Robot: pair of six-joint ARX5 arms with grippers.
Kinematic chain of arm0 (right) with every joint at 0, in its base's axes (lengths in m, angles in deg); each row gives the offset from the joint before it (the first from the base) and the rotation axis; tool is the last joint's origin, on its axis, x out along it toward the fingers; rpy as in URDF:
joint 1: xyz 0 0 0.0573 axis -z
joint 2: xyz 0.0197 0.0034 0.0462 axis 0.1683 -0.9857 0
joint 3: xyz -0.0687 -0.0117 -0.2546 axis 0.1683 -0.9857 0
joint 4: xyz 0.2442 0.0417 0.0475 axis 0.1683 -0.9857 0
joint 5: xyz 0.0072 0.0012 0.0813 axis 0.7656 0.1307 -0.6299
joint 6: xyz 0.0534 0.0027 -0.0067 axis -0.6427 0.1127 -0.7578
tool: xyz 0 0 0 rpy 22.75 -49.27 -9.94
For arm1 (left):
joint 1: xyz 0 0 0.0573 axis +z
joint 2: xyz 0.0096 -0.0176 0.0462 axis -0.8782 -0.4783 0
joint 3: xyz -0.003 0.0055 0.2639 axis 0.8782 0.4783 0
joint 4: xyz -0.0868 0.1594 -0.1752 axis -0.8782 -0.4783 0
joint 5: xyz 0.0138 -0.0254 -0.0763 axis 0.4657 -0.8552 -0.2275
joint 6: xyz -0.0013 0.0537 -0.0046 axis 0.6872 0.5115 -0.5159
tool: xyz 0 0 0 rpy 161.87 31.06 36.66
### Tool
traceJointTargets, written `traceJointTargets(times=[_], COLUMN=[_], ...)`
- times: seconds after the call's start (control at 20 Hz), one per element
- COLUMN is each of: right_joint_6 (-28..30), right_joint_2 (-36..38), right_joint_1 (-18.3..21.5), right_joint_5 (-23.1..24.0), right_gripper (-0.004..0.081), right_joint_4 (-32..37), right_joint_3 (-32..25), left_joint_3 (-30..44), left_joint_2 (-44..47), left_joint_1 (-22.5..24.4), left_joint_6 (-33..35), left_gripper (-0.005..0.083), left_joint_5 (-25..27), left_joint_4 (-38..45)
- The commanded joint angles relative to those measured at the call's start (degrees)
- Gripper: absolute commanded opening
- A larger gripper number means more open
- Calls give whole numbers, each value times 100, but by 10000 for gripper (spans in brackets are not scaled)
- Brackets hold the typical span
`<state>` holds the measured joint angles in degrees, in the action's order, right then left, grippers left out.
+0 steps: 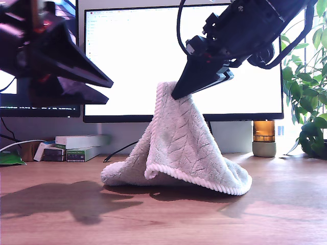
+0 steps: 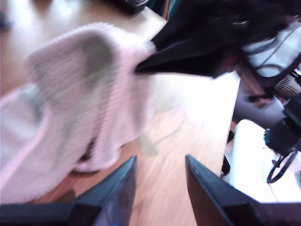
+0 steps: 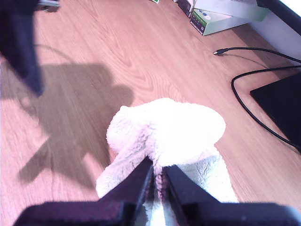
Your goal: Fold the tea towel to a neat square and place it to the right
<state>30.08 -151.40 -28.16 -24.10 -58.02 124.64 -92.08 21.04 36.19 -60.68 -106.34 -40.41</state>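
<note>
Towel lifted by one corner over the desk

Wooden desk [image 1: 286,214] lay bare in front of the tea towel [image 1: 179,153], with open room toward the exterior view's right. Its ribbed edge rested on the wood while its top hung pinched in my second gripper [image 3: 157,176], jaws nearly together on the cloth. My first gripper [image 2: 160,183] hovered apart at the exterior view's left, jaws parted, holding nothing

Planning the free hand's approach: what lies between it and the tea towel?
Nothing: in the exterior view only bare desk and air separate my first hand from the tea towel.
</note>
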Motion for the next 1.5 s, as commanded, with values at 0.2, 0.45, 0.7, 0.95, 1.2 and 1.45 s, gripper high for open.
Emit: traceJointTargets(times=[0.2,0.45,0.7,0.95,1.2,1.45], right_joint_6=[-17,-15,-59,-162,-157,-157], right_joint_2=[26,26,26,26,26,26], right_joint_1=[15,26,39,48,59,210], right_joint_5=[-26,-68,-216,-323,-358,-389], right_gripper=[-10,-10,-10,-10,-10,-10], right_joint_4=[39,76,61,17,-35,-42], right_joint_3=[44,46,186,485,551,557], left_joint_3=[1069,1327,1327,1327,1329,1443], left_joint_2=[-70,-308,-1285,-1954,-2719,-3434], left_joint_1=[-656,-977,-1244,-1239,-1220,-1163], left_joint_6=[-380,-442,-492,-986,-1998,-2533], left_gripper=[292,397,412,412,412,413], left_joint_5=[1110,1670,1685,1502,1574,1952], left_joint_4=[1790,2717,3534,4463,6203,7213])
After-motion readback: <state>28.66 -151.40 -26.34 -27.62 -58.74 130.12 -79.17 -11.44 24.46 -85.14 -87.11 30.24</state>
